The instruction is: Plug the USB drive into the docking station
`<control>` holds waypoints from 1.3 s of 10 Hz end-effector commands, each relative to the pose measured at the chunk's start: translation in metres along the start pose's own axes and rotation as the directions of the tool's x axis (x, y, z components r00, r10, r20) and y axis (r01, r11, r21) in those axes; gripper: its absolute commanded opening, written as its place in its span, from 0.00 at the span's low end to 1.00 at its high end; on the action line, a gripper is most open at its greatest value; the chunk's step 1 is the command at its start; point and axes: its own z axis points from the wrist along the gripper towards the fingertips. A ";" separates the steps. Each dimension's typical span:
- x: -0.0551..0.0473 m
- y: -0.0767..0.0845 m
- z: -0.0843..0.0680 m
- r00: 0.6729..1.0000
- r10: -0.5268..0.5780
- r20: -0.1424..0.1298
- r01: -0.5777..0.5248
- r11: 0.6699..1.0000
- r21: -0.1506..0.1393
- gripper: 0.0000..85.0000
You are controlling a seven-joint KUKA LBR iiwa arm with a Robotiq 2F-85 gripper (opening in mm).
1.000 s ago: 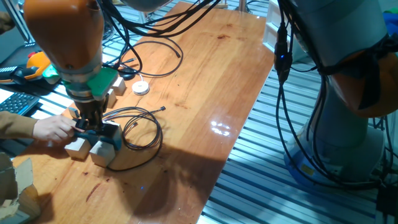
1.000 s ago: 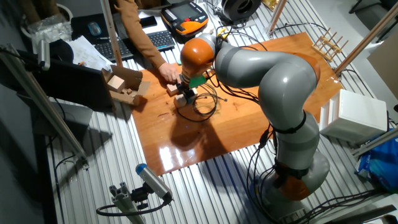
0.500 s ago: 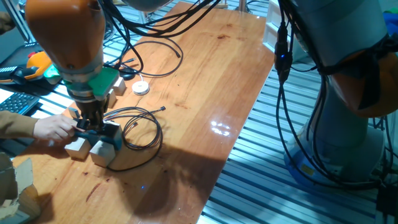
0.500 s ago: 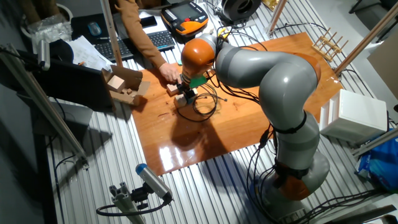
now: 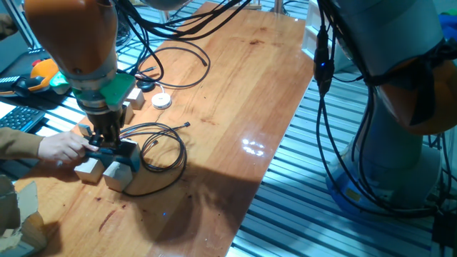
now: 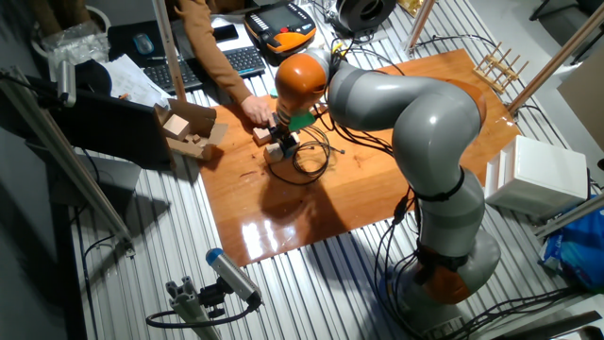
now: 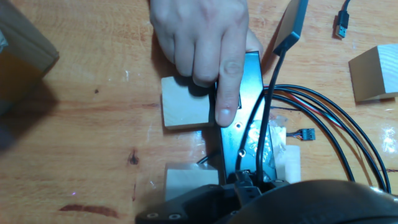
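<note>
The docking station (image 7: 250,121), a flat black bar, lies between pale wooden cubes (image 7: 183,107). It also shows in one fixed view (image 5: 123,150). A person's hand (image 7: 199,37) presses one finger onto the bar. My gripper (image 5: 102,143) is down at the bar's end, and in the hand view (image 7: 244,180) it sits at the near end of the bar. The jaws stand close together on a small dark piece, the USB drive (image 7: 244,177), mostly hidden by the hand's body. The gripper is tiny in the other fixed view (image 6: 281,135).
The dock's thin black cable (image 5: 168,153) loops to the right of the bar, its plug (image 7: 342,23) lying free. Another wooden cube (image 7: 376,71) sits to the right. A white disc (image 5: 162,101) lies further back. The person's hand (image 5: 61,148) is at the left edge.
</note>
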 end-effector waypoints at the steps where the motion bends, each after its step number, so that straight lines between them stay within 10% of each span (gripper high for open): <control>1: 0.000 0.000 0.001 1.000 0.000 0.003 0.000 1.000 0.000 0.00; 12: -0.003 0.003 0.010 1.000 0.004 0.017 -0.004 1.000 -0.008 0.00; 13: -0.003 0.004 0.008 1.000 0.019 0.018 -0.019 1.000 0.002 0.20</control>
